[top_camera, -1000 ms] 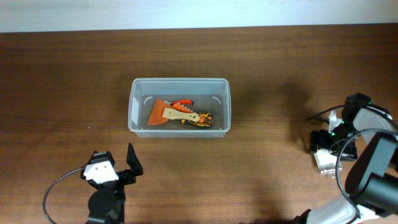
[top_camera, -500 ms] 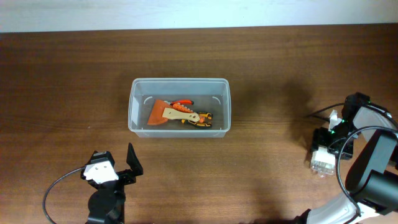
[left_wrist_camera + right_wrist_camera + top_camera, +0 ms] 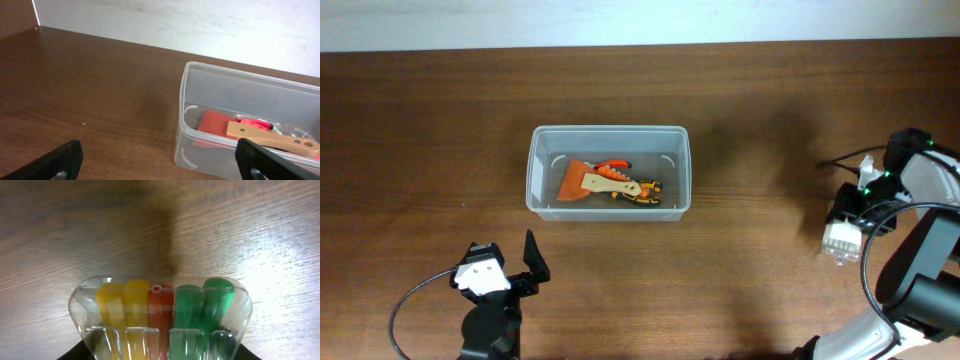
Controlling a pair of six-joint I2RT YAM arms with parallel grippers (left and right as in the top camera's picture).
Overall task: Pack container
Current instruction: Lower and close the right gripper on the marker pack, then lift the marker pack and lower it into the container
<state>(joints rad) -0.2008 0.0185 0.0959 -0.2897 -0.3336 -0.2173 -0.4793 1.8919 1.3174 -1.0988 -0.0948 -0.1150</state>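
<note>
- Overhead: the right gripper (image 3: 848,222) is clamped on the clear pack (image 3: 838,241), near the table's (image 3: 740,300) right edge, yellow, red and green tubes inside.
- The container (image 3: 610,130) sits mid-table, well apart, top open, scraper (image 3: 582,181) inside.
- Open wood runs between them.
- The left gripper (image 3: 162,167) hangs at the front edge, fingers spread wide.

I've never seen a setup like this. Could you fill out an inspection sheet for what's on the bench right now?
Surface: brown wooden table.
Job's things: clear container holding an orange scraper and an orange-black tool; clear pack of coloured tubes at the right edge.
Clutter: nothing seen.
Grippers: left gripper open, empty; right gripper shut on the pack.
Cables: black loop by the left arm; leads on the right arm.
Surroundings: pale wall behind the table.
</note>
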